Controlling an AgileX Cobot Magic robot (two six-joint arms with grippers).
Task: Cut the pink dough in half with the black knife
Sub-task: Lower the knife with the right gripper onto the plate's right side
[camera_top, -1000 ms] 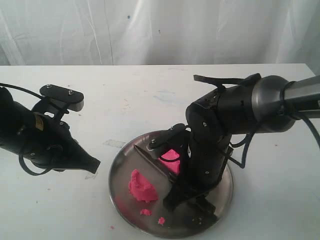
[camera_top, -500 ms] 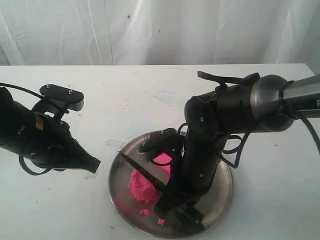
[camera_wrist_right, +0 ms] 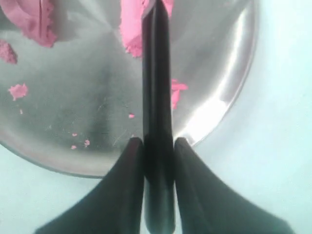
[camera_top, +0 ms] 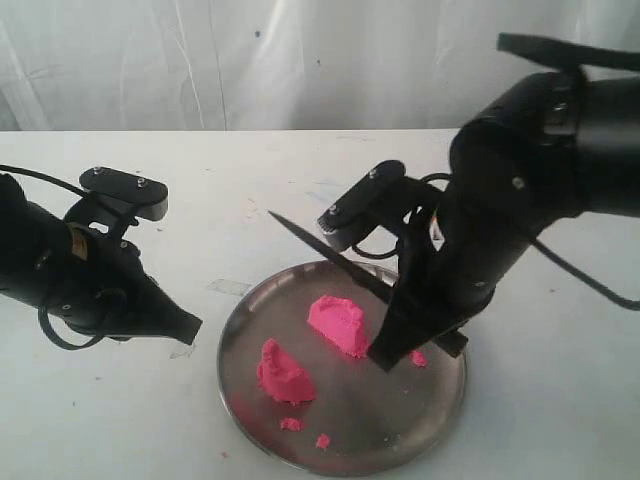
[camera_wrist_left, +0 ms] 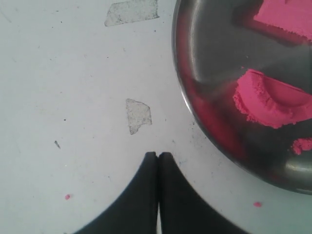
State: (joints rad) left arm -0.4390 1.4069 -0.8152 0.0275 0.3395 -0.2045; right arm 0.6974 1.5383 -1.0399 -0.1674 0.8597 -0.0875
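The pink dough lies in two halves on the round steel plate [camera_top: 240, 345]: one half [camera_top: 283, 372] at the plate's left, the other [camera_top: 340, 322] near its middle. My right gripper [camera_top: 395, 345] is shut on the handle of the black knife [camera_top: 320, 250]. It holds the blade in the air above the plate, its tip pointing up and left. In the right wrist view the knife [camera_wrist_right: 156, 73] runs out between the fingers of the gripper [camera_wrist_right: 158, 141], over a dough half [camera_wrist_right: 130, 24]. My left gripper [camera_top: 188, 326] hovers shut and empty left of the plate, as the left wrist view shows [camera_wrist_left: 158, 155], with a half [camera_wrist_left: 273, 100] nearby.
Pink crumbs [camera_top: 291, 424] dot the plate's front part and more crumbs [camera_wrist_right: 18, 90] show in the right wrist view. Scraps of tape [camera_top: 228, 287] stick to the white table left of the plate, one scrap [camera_wrist_left: 138, 114] just ahead of my left fingertips. A white curtain hangs behind the table.
My right arm has risen and swung right with the knife, lifting the blade off the plate and uncovering both dough halves. The left arm has not moved.
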